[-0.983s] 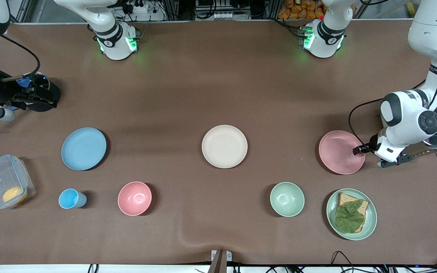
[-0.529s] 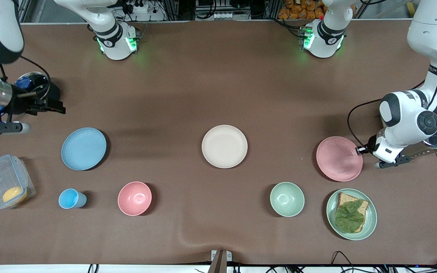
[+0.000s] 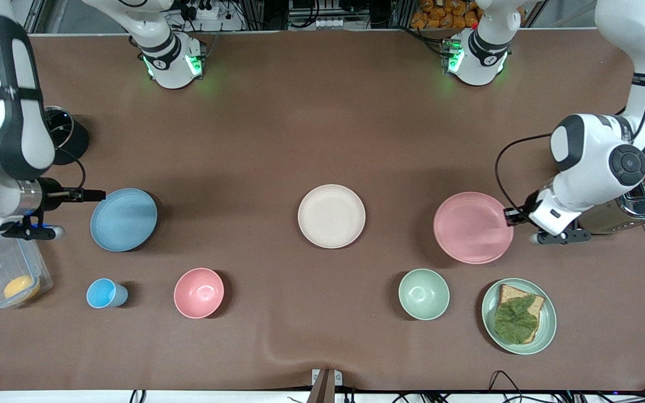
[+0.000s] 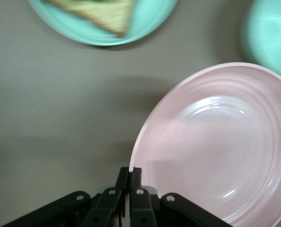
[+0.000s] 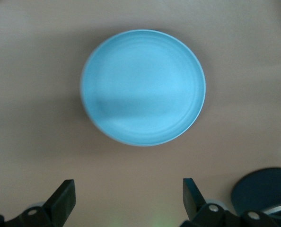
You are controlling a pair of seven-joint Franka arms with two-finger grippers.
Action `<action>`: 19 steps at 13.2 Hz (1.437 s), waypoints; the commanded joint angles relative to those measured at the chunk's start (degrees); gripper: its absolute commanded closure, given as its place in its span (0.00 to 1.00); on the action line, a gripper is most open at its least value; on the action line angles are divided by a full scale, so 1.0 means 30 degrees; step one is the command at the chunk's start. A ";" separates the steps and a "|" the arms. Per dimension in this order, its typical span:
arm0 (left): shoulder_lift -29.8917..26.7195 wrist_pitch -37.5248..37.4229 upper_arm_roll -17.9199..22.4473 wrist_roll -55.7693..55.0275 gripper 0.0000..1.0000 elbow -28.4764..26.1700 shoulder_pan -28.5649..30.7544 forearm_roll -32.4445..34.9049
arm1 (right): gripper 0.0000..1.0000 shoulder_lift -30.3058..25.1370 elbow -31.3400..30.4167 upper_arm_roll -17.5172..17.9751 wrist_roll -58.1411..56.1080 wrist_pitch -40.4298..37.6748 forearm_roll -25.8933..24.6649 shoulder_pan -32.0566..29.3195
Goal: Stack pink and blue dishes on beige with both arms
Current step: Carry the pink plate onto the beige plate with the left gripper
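My left gripper point(image 3: 508, 217) point(image 4: 130, 174) is shut on the rim of the pink plate point(image 3: 472, 227) point(image 4: 216, 151), which it holds tilted well above the table between the toaster and the beige plate point(image 3: 331, 216). The beige plate lies bare at the table's middle. Toward the right arm's end, the light blue plate point(image 3: 124, 219) point(image 5: 143, 106) lies flat. My right gripper point(image 3: 98, 195) point(image 5: 128, 191) is open, high above that plate's edge, touching nothing.
Nearer the front camera stand a small blue cup point(image 3: 106, 293), a pink bowl point(image 3: 199, 293), a green bowl point(image 3: 424, 294) and a pale green plate point(image 3: 547, 320) with toast and lettuce. A toaster point(image 3: 644, 204) sits under the left arm. A clear container point(image 3: 9, 274) and a black round object point(image 3: 70, 140) sit near the right arm.
My left gripper has carried the pink plate off its spot toward the beige plate. My right arm has swung from the black round object to the blue plate's edge.
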 commanded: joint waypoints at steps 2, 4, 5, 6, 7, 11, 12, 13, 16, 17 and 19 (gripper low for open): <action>0.0605 -0.0521 -0.2414 -0.2825 1.00 0.0824 -0.1001 -0.0756 | 0.00 0.0811 -0.2022 0.0260 -0.2357 0.4158 -0.0168 -0.1856; 0.1656 -0.0376 -0.2625 -0.5025 1.00 0.1668 -0.3016 -0.0639 | 0.00 0.1807 -0.1996 0.0260 -0.2888 0.5656 -0.0168 -0.2240; 0.2272 -0.0375 -0.2567 -0.6252 1.00 0.2196 -0.3927 -0.0581 | 0.00 0.2276 -0.2025 0.0260 -0.2948 0.6244 -0.0168 -0.2270; 0.2830 -0.0259 -0.2538 -0.7511 1.00 0.2521 -0.4690 -0.0319 | 0.00 0.2715 -0.1996 0.0260 -0.2949 0.6540 -0.0110 -0.2386; 0.3328 -0.0055 -0.2479 -0.8452 1.00 0.2756 -0.5539 0.0322 | 0.00 0.3184 -0.1996 0.0289 -0.2949 0.6891 0.0007 -0.2445; 0.5876 0.1234 -0.2479 -1.1532 1.00 0.3839 -0.6950 0.3458 | 0.00 0.4418 -0.1996 0.0290 -0.2978 0.7773 0.0066 -0.2387; 0.6462 0.1323 -0.2450 -1.2089 1.00 0.4306 -0.7331 0.3608 | 0.36 0.4448 -0.1967 0.0290 -0.2978 0.7773 0.0066 -0.2329; 0.6903 0.1324 -0.2450 -1.2384 1.00 0.4746 -0.7596 0.3609 | 0.79 0.4477 -0.1967 0.0319 -0.2949 0.7802 0.0095 -0.2300; 0.7609 0.2083 -0.2217 -1.3233 1.00 0.4985 -0.8154 0.3930 | 0.97 0.4595 -0.1908 0.0319 -0.2949 0.7802 0.0154 -0.2300; 0.7640 0.2144 -0.2186 -1.3411 1.00 0.4985 -0.8300 0.4048 | 0.97 0.4595 -0.1908 0.0319 -0.2949 0.7802 0.0154 -0.2299; 0.7640 0.2144 -0.2186 -1.3413 1.00 0.4985 -0.8273 0.4107 | 0.98 0.4566 -0.1908 0.0319 -0.2949 0.7773 0.0154 -0.2241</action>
